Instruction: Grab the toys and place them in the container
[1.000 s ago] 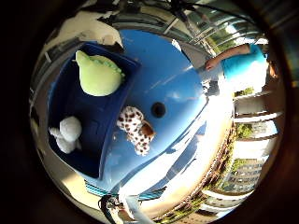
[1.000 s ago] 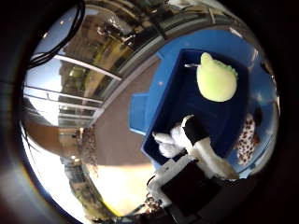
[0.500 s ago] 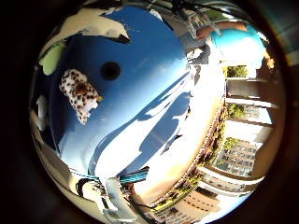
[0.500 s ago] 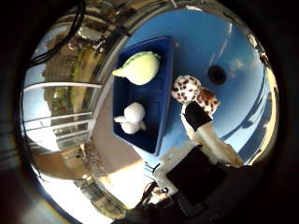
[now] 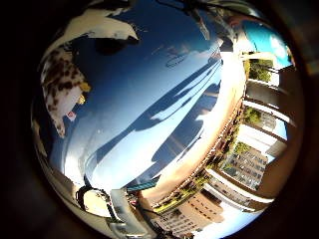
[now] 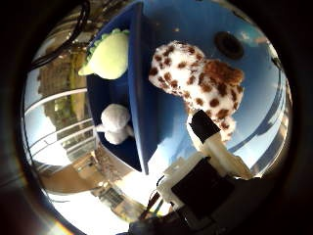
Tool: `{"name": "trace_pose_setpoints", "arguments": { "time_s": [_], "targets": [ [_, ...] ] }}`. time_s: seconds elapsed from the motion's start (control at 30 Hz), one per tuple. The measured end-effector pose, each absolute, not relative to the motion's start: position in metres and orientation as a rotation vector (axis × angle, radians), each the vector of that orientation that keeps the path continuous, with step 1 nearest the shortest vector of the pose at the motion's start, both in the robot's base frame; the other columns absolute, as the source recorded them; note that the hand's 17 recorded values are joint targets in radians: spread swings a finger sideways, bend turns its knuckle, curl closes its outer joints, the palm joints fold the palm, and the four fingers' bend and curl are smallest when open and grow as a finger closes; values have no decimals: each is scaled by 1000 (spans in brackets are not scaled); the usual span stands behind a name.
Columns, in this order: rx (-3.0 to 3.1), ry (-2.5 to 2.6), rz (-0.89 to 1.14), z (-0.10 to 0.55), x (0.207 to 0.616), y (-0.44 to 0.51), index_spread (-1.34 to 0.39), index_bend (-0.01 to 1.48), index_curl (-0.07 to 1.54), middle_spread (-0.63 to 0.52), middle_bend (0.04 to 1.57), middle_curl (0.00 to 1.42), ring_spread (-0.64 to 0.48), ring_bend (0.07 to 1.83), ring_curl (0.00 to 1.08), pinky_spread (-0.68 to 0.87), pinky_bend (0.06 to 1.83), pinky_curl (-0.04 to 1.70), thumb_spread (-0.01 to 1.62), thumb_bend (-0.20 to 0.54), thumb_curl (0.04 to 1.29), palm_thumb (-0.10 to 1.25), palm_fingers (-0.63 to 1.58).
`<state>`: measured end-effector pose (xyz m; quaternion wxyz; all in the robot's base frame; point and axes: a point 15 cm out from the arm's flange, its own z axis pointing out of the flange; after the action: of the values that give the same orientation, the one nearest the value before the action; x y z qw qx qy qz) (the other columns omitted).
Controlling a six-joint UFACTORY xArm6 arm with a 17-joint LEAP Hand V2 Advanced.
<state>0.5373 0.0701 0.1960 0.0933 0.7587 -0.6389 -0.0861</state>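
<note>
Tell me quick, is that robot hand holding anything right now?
Right hand: open, holding nothing; one finger reaches toward the spotted toy on the blue table.

The hand (image 6: 215,166) covers the spotted toy's (image 6: 195,83) near end, so whether a fingertip (image 6: 203,125) touches it cannot be told. The bin (image 6: 144,112) wall hides at most a little of the green toy (image 6: 110,56) and white toy (image 6: 115,122).
</note>
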Motion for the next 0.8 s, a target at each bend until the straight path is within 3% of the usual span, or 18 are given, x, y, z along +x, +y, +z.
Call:
{"name": "trace_pose_setpoints", "arguments": {
  "time_s": [0.23,0.33,0.47,0.57,0.8],
  "targets": [
    [2230,-1815,-323,159,526,87,17,152,205,157,211,380,313,552,301,485,834,229,1106,-33,434,601,220],
    [2222,-1789,-336,152,521,92,-27,181,209,51,314,413,283,694,322,489,878,207,1107,-31,427,596,615],
    [2215,-1784,-328,153,521,90,-184,133,160,-60,613,557,184,985,440,437,1026,267,1102,-27,422,607,1028],
    [2186,-1744,-310,155,514,80,-286,160,121,-117,776,672,104,1179,540,399,1109,326,1088,-9,431,667,1064],
    [2183,-1750,-254,181,515,67,-510,343,54,-199,949,860,-11,1311,650,305,1358,458,1033,37,529,908,1077]
  ]
}}
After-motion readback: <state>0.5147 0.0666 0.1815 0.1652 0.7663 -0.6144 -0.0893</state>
